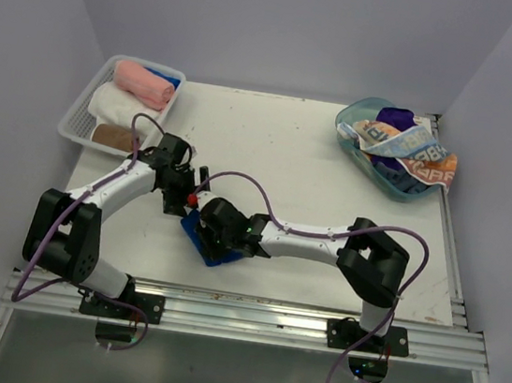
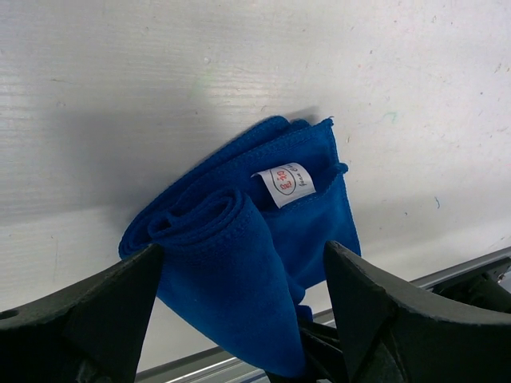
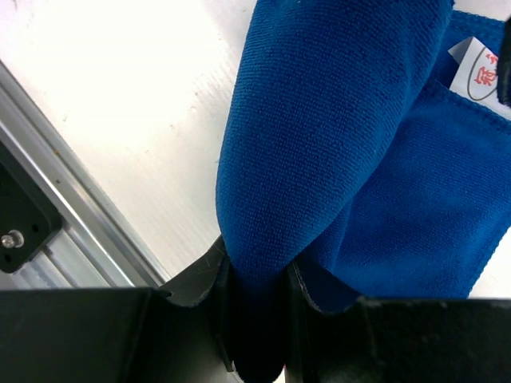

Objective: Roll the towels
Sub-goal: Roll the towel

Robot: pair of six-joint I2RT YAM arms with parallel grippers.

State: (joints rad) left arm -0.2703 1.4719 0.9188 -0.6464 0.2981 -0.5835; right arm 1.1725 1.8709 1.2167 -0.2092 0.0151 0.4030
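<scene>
Blue towel (image 2: 231,263) half rolled, low over front of table (image 1: 281,148), between both arms. Right gripper (image 3: 257,267) clamped tight on rolled end. Left gripper (image 2: 241,249) spread wide either side of roll, not squeezing. White tag (image 2: 283,183) facing up. Pink towel (image 1: 143,84) rolled in basket (image 1: 72,115) far left, printed towel (image 1: 426,157) hanging out of tub (image 1: 345,128) far right.

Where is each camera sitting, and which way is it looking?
Top camera: high up behind the robot, looking down at the table; left arm and right arm show, meeting at the blue towel.
Left wrist camera: on the left arm, looking at that towel on the table; its left hand shows, fingers open either side.
Right wrist camera: on the right arm, very close to the towel; its right hand shows, pinching the cloth.
Shared: both wrist cameras see the towel's white label.
</scene>
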